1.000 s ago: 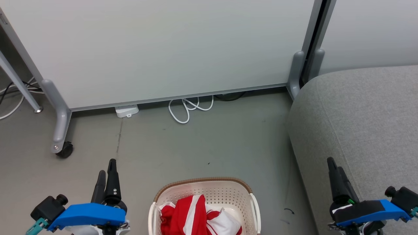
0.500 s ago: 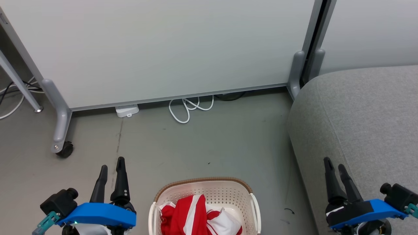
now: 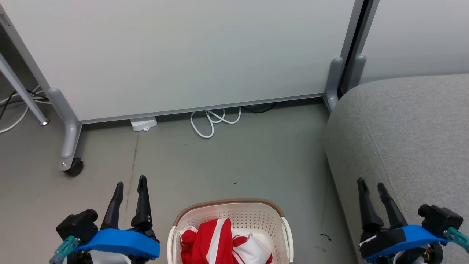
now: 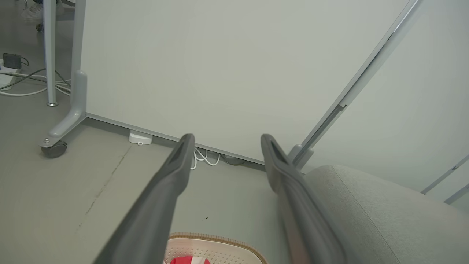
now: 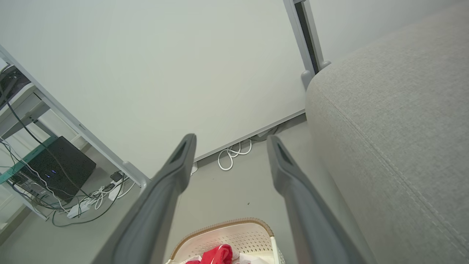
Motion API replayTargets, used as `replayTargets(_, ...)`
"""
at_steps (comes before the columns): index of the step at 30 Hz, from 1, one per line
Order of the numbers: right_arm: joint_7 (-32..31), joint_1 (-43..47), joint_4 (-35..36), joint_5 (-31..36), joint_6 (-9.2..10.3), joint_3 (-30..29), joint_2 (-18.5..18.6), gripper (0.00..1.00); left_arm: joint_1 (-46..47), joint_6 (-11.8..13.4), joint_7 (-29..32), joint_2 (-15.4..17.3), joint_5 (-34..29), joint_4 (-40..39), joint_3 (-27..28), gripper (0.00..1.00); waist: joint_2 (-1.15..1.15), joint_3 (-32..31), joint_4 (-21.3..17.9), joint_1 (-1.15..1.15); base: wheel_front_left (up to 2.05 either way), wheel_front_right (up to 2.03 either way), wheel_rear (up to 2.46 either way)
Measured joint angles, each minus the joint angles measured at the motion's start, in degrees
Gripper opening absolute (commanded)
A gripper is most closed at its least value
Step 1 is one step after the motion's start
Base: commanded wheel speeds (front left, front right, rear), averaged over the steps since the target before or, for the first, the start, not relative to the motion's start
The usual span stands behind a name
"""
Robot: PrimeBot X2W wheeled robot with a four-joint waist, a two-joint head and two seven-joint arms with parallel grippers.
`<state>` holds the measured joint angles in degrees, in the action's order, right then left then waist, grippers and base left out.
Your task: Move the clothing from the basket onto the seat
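Observation:
The cream basket (image 3: 231,214) with a brown rim stands on the floor at the bottom middle of the head view, and its far rim shows as basket (image 4: 216,242) and basket (image 5: 227,229) in the wrist views. Red and white striped clothing (image 3: 220,244) lies bunched inside it. The grey seat (image 3: 403,132) fills the right side, also seen as seat (image 4: 384,220) and seat (image 5: 395,110). My left gripper (image 3: 130,183) stands open left of the basket, above the floor. My right gripper (image 3: 370,185) stands open over the seat's front edge. Both hold nothing.
A white partition panel (image 3: 183,55) on grey wheeled feet (image 3: 69,165) closes the far side. A coiled white cable (image 3: 212,123) and a small white box (image 3: 143,124) lie at its base. More cables and a dark box (image 5: 60,167) sit at the far left.
Both grippers have turned so that their two fingers now show side by side and apart. The left one has shifted right, the right one slightly left. Basket and clothing have not moved.

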<state>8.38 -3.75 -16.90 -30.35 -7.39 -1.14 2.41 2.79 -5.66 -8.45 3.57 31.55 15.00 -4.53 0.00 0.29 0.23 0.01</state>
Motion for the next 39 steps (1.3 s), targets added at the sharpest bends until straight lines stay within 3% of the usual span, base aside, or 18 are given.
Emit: replayTargets(39,3.2,0.1,-0.4,20.1,-0.02,1.5,0.2,1.0,0.6,-0.3,-4.9,-0.4,-15.0,5.4,0.1,1.0,0.0,-0.7,-0.1,0.0,0.0,0.0,0.0)
